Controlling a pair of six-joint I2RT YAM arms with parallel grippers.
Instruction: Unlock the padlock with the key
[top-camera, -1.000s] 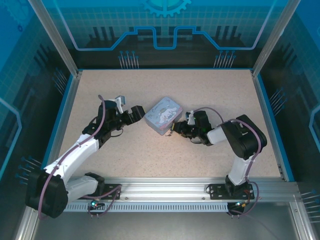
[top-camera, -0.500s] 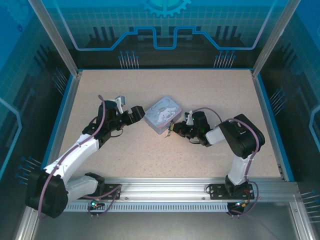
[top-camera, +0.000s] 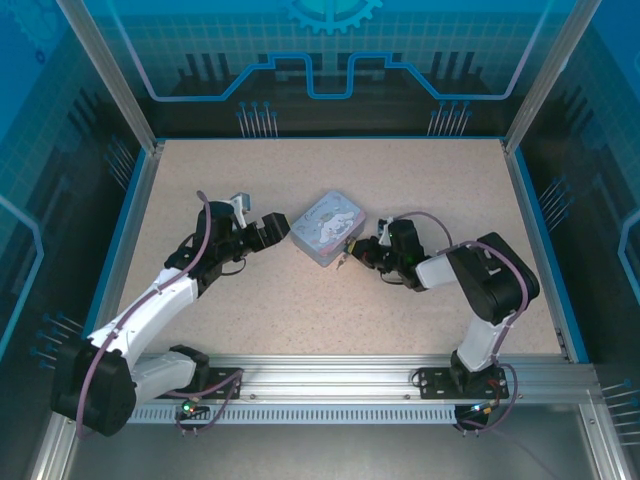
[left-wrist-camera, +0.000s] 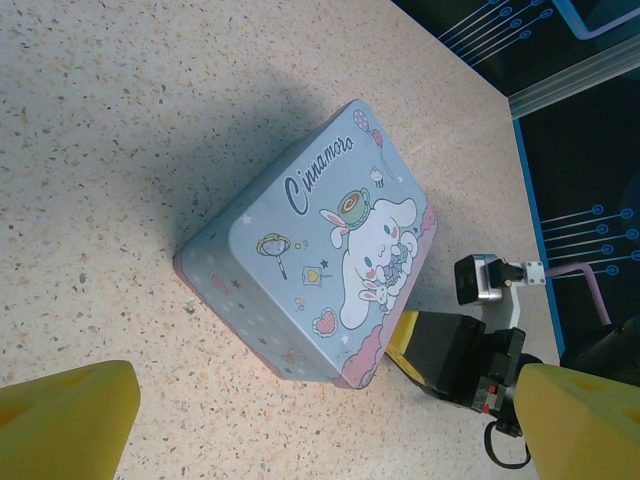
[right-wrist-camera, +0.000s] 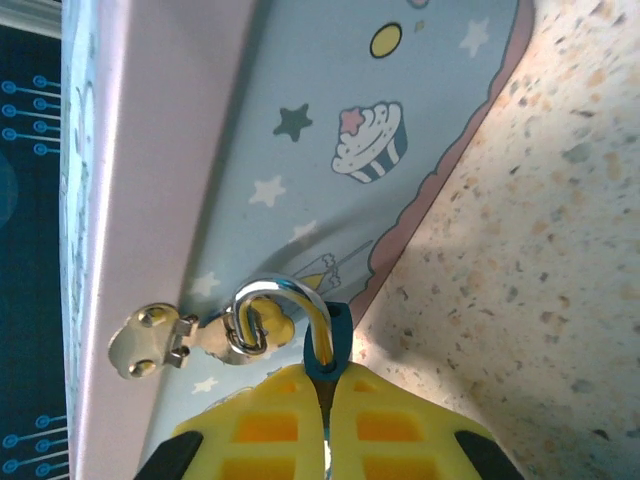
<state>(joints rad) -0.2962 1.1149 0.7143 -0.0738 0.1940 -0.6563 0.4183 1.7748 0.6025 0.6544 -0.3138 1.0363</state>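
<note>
A speckled beige table (top-camera: 420, 190) sits inside a blue-lit enclosure, with a light-blue Cinnamoroll tin (top-camera: 328, 229) at its middle. The padlock (right-wrist-camera: 338, 330) is hooked by its silver shackle (right-wrist-camera: 285, 292) through the tin's hasp (right-wrist-camera: 150, 345). Its teal body is pinched between the closed yellow fingers (right-wrist-camera: 260, 430) of the right gripper (right-wrist-camera: 328, 390). The left gripper (left-wrist-camera: 320, 430) stands wide open beside the tin, holding nothing.

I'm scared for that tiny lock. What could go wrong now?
The right gripper barely pinches the padlock, so it might slip. Its shackle hooks through the clasp on the tin, so a tug could drag the tin; the open left gripper isn't holding it.
</note>
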